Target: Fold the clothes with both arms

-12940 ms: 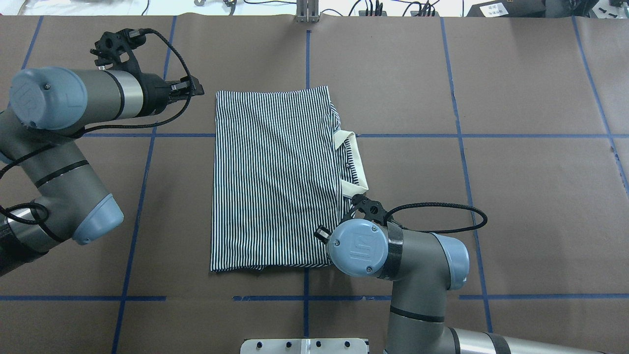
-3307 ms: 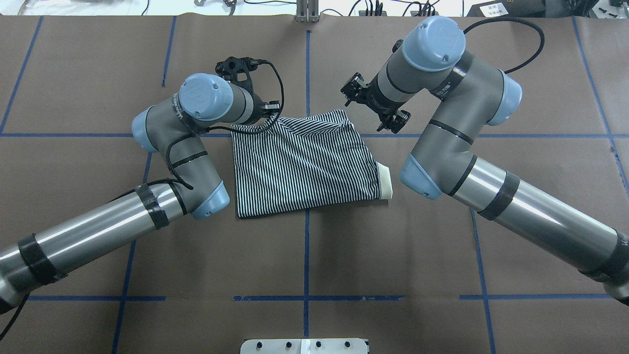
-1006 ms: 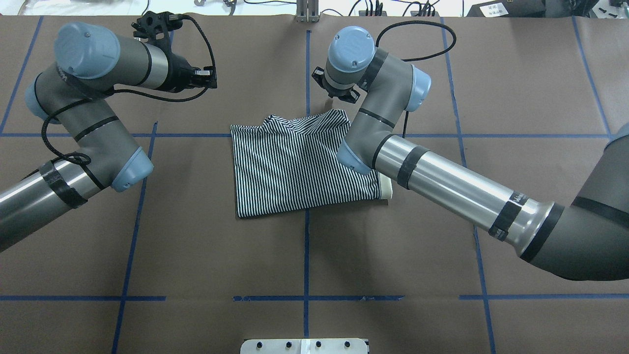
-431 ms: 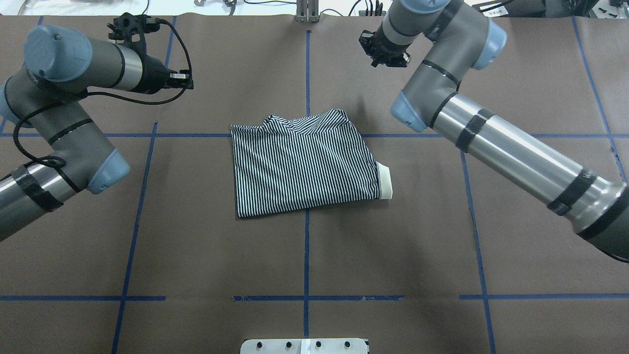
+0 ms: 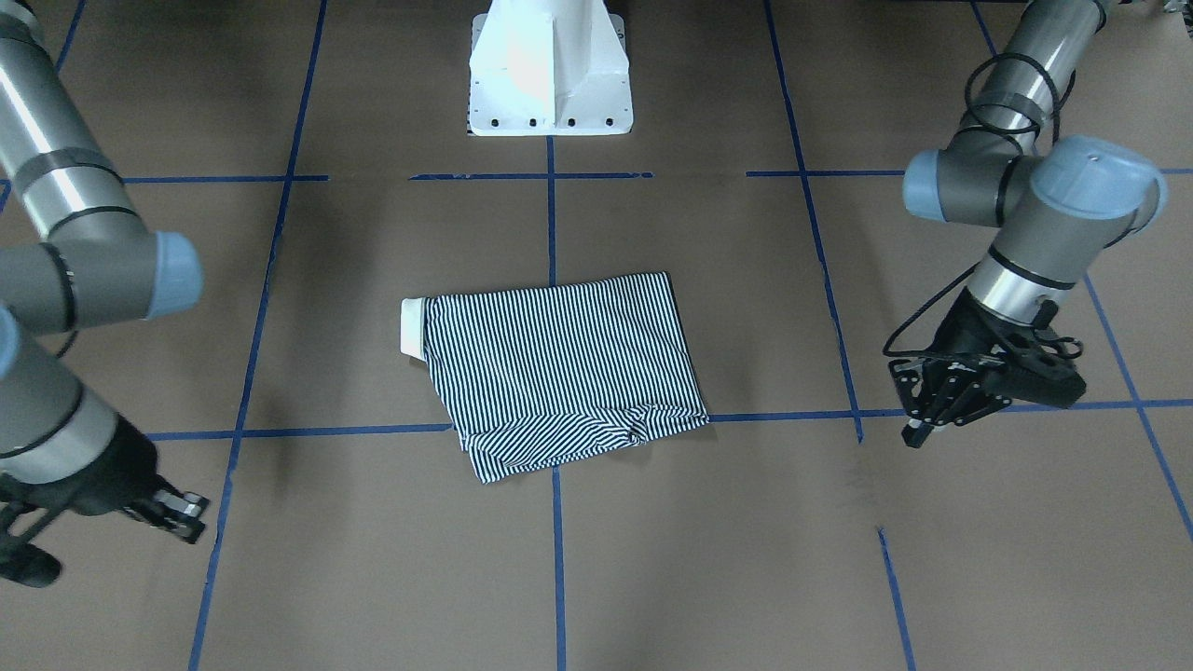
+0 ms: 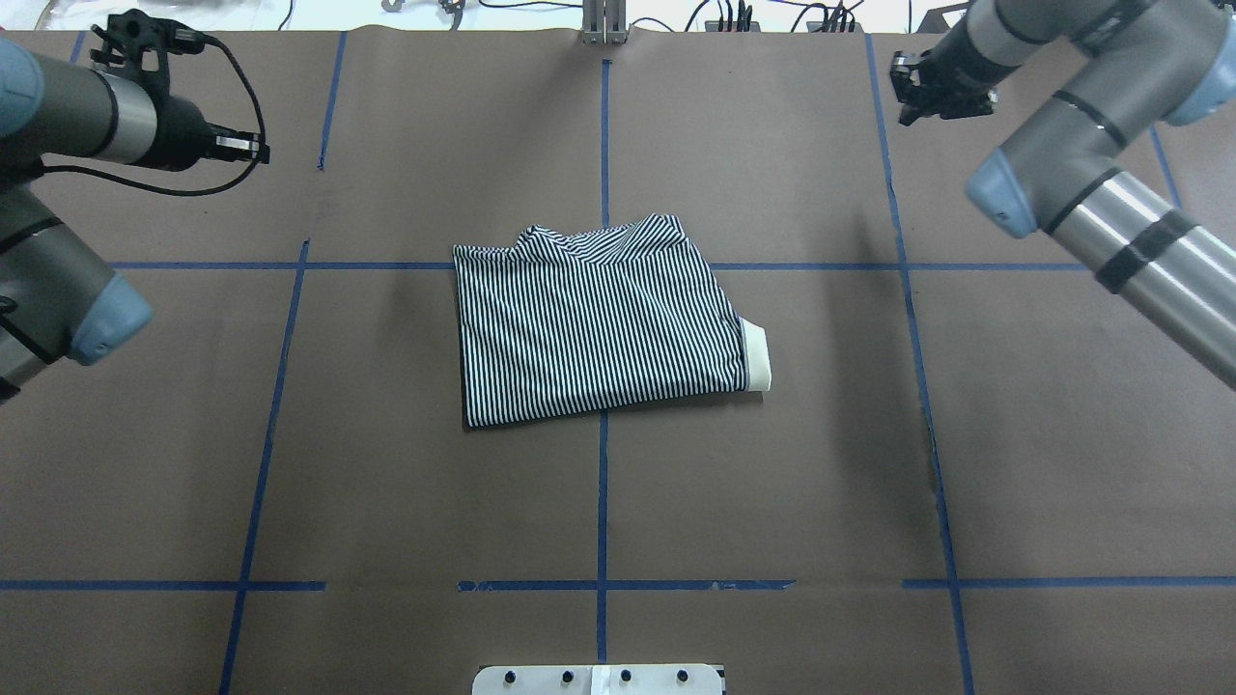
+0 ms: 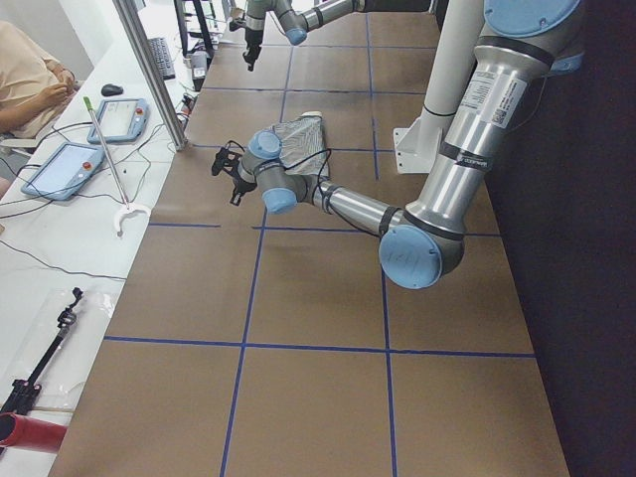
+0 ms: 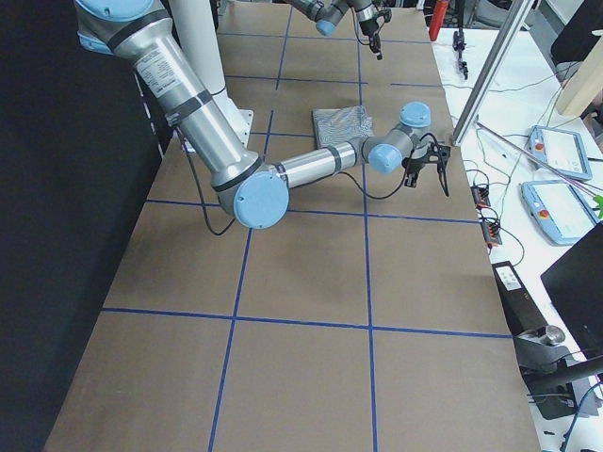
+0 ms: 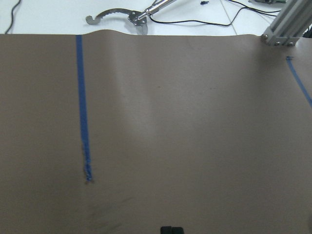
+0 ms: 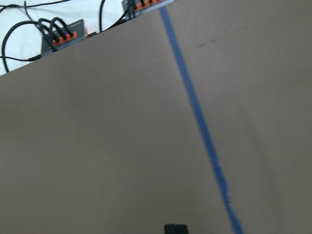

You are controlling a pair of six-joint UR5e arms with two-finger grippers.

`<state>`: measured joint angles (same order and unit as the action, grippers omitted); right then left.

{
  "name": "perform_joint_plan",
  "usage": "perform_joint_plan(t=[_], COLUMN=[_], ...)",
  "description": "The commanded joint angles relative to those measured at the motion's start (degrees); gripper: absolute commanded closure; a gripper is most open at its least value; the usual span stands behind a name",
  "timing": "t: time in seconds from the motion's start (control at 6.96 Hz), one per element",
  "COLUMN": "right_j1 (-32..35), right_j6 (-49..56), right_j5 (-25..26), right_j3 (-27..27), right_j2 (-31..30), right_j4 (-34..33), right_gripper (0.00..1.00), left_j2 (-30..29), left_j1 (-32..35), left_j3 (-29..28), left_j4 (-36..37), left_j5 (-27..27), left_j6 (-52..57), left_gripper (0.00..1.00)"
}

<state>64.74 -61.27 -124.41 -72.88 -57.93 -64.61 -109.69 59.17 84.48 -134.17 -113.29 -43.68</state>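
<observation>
Left arm: bent at the elbow out at its own side. The left gripper (image 6: 253,150) is tilted toward the table (image 6: 772,502), fingertips pressed together, nothing held.
Right arm: reached toward the far edge. The right gripper (image 6: 908,108) is tilted likewise, its jaws closed on nothing.
Open room: bare brown cover is seen around both grippers, with the cabled far edge close behind them.
Polo shirt (image 6: 599,319): laid folded between the grippers, well apart from both, its cream collar (image 6: 758,359) on the right gripper's side.
</observation>
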Motion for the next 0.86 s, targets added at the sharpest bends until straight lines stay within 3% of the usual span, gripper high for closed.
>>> perform_joint_plan(t=[0.0, 0.14, 0.29, 0.58, 0.72], right_j1=[11.5, 14.51, 17.5, 22.52, 24.54], right_j6=[21.26, 30.94, 38.09, 48.47, 54.53], right_j5=[-6.62, -6.46, -6.54, -8.37, -11.09], right_j3=[-1.74, -1.65, -1.65, -2.01, -4.27], right_j2=[-8.05, -10.25, -12.45, -13.52, -16.66], right_j4=[-4.61, -7.87, -8.42, -14.98, -17.63], right_gripper=[0.93, 0.38, 0.0, 0.0, 0.0], left_j2=[3.68, 4.56, 4.75, 4.92, 6.84], left_j1=[10.3, 15.4, 19.8, 26.24, 26.52], left_j3=[-1.68, -2.99, -3.7, 1.43, 5.48], left_j4=[1.01, 2.41, 6.34, 23.25, 32.22], left_j5=[-5.69, -9.72, -14.89, -18.54, -18.55], left_j6=[15.74, 19.99, 23.6, 32.54, 38.87], left_gripper=[1.0, 1.0, 1.0, 0.89, 0.66])
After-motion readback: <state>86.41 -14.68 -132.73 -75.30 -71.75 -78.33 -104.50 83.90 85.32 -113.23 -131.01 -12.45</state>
